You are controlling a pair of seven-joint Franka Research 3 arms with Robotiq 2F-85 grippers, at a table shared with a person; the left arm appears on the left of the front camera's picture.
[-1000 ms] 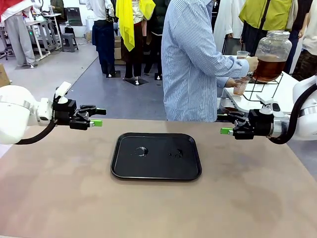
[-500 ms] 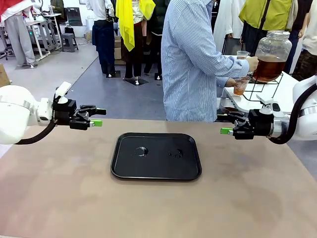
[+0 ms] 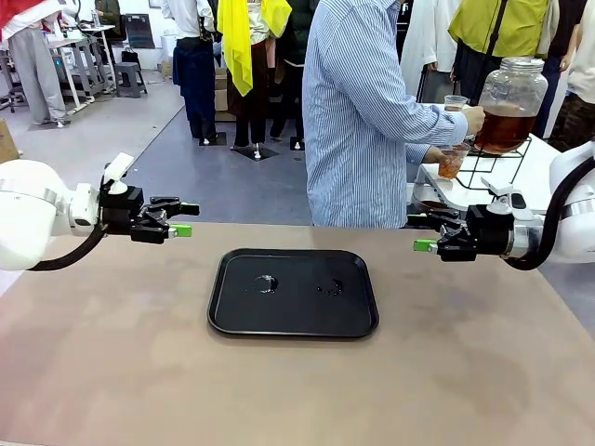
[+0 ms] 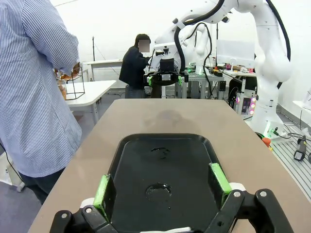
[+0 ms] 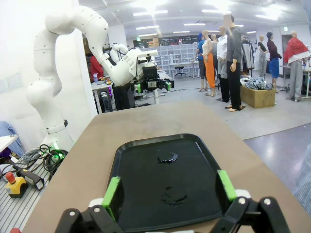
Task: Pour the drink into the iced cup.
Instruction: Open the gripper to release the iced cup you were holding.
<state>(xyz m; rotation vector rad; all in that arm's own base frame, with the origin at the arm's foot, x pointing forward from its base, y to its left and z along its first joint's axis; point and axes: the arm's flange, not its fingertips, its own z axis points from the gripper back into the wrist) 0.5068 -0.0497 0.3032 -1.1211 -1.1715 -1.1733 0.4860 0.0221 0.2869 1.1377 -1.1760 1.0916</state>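
Left tool [image 3: 183,219] and right tool [image 3: 424,233]: both spread wide, holding nothing, hovering over the surface [image 3: 297,390] either side of the black tray [image 3: 293,292]. 2 small wet patches on tray. Far right, off the surface: person's hand [image 3: 435,154] holding a cup [image 3: 452,162] with drink [image 3: 450,169] at the glass dispenser jar [image 3: 509,104]; 2nd cup [image 3: 456,102] in other hand.
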